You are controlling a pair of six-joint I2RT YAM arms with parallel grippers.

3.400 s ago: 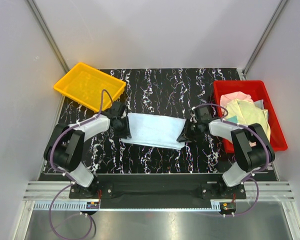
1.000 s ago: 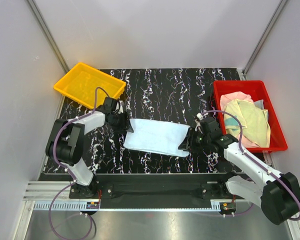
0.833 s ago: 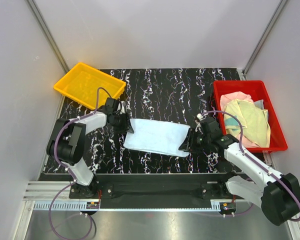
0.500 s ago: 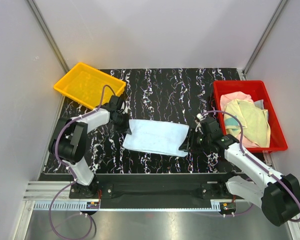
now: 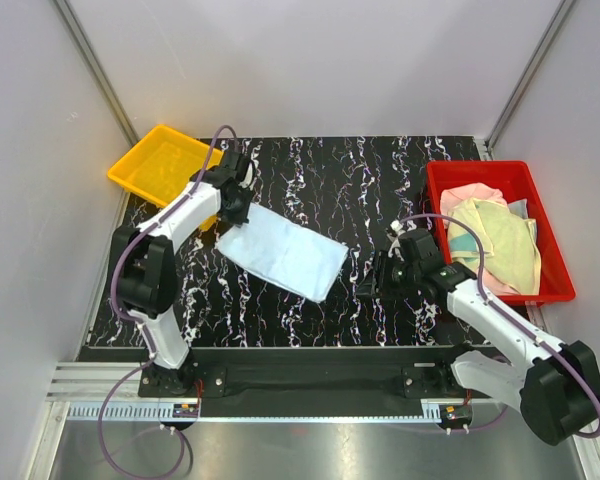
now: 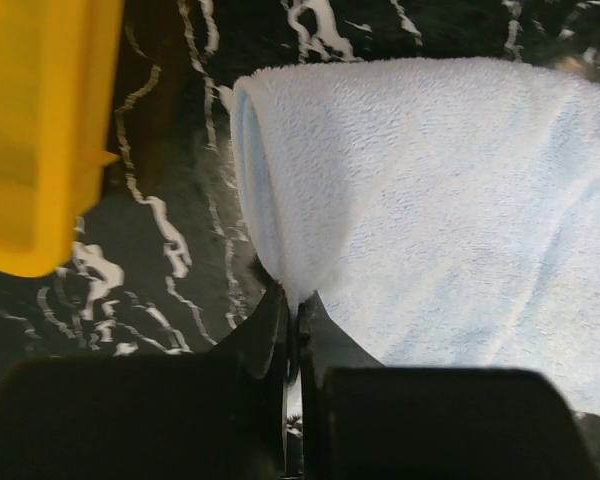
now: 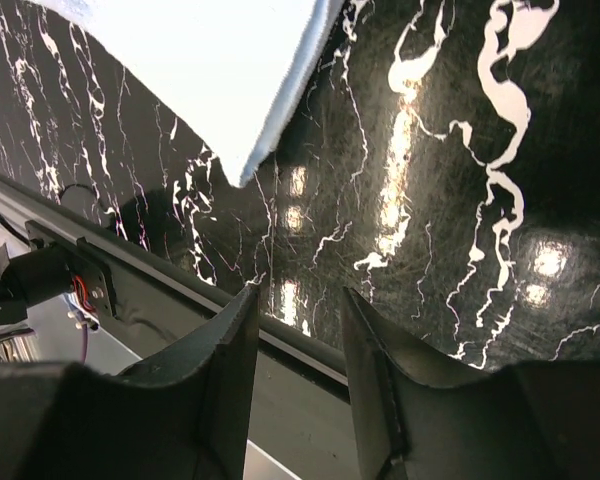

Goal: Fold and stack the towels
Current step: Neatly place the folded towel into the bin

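Note:
A folded light blue towel [image 5: 280, 255] lies slantwise on the black marbled table [image 5: 380, 180]. My left gripper [image 5: 232, 212] is shut on its far left folded edge, close to the yellow tray [image 5: 160, 165]. The left wrist view shows the towel [image 6: 430, 200] pinched between the black fingers of that gripper [image 6: 292, 305], the cloth bulging just above them. My right gripper [image 5: 372, 285] is open and holds nothing, a short way right of the towel's near corner. Seen from the right wrist, that corner of the towel [image 7: 210, 70] lies beyond the spread tips of the right gripper [image 7: 300, 295].
A red tray [image 5: 480, 166] at the right holds a pale yellow towel [image 5: 495, 235] over a pink one [image 5: 470, 193]. The yellow tray's wall [image 6: 30, 130] is just left of my left fingers. The table's near edge and a metal rail [image 7: 130, 290] run below my right gripper.
My left gripper shut on the towel's left edge and pulled it up-left toward the yellow tray, so the towel now lies slantwise. The towel's right end slid away from the open right gripper.

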